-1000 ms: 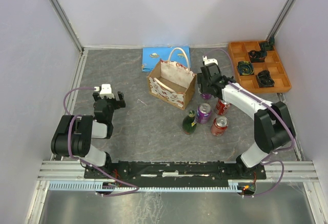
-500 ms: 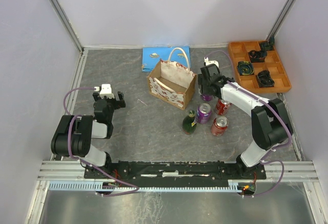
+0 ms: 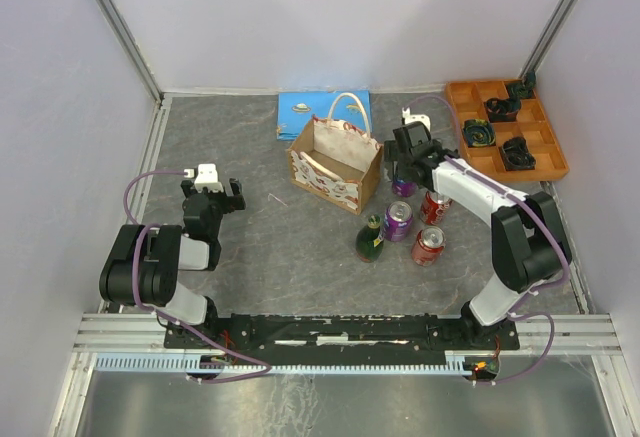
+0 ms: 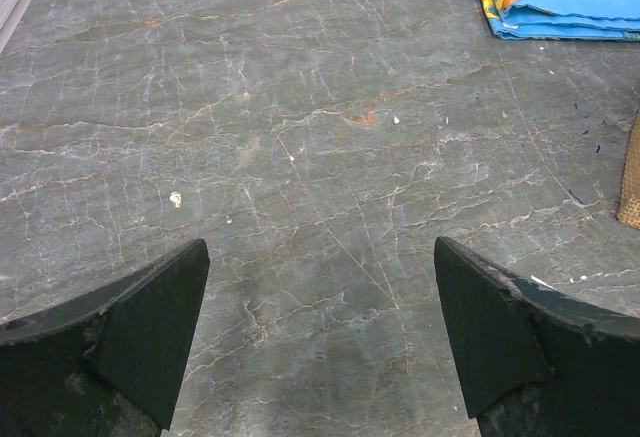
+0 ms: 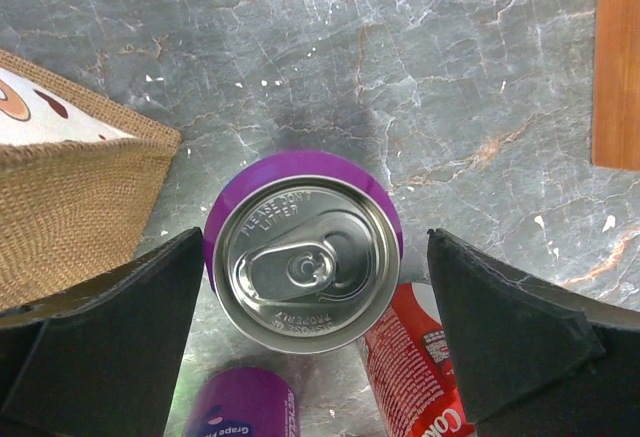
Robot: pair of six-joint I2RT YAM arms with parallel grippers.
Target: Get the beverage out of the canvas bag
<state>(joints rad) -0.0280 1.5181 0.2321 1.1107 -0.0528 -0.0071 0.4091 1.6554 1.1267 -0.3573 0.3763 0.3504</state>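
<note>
The tan canvas bag stands open behind the table's middle; its corner shows in the right wrist view. A purple beverage can stands upright on the table just right of the bag, and in the top view it sits under my right gripper. My right gripper is open, its fingers on either side of this can with small gaps. My left gripper is open and empty over bare table at the left.
A second purple can, two red cans and a green bottle stand in front of the bag's right side. A folded blue cloth lies behind the bag. An orange parts tray sits at the back right.
My right gripper has drawn slightly back and to the right, and the purple can below it shows more. The left arm has not moved.
</note>
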